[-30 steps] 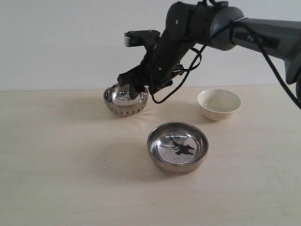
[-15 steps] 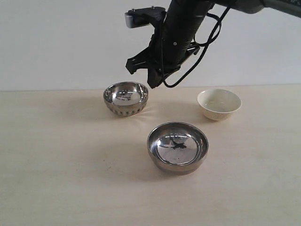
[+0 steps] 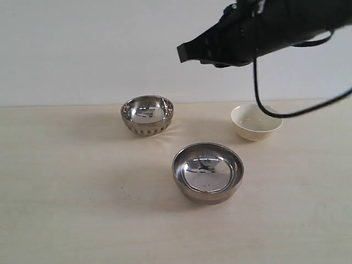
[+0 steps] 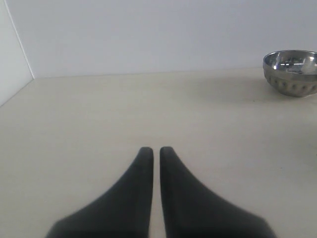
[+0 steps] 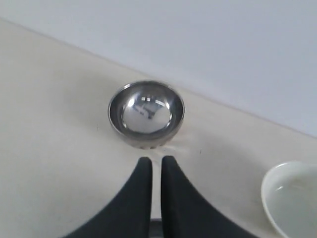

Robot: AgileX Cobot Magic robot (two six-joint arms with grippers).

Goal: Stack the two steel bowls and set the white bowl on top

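Observation:
The ribbed steel bowl [image 3: 147, 114] stands at the back left of the table, and the wider smooth steel bowl [image 3: 208, 171] stands alone nearer the front. To the right of them sits the white bowl [image 3: 256, 121]. All three stand apart and upright. My right gripper [image 3: 184, 53] hangs high above the table, blurred, holding nothing. In the right wrist view its fingers [image 5: 156, 159] are shut and empty, with the ribbed bowl [image 5: 146, 114] beyond their tips and the white bowl [image 5: 294, 198] at the edge. My left gripper [image 4: 152, 149] is shut well above bare table, far from the ribbed bowl [image 4: 292, 72].
The pale wooden table [image 3: 71, 192] runs back to a plain white wall [image 3: 82, 49]. A black cable [image 3: 264, 104] loops down from the right arm above the white bowl. A side wall [image 4: 12, 59] shows at the edge of the left wrist view.
My right arm has risen from beside the ribbed steel bowl's rim and swung up and to the right. The ribbed bowl stays where it was; nothing else moved.

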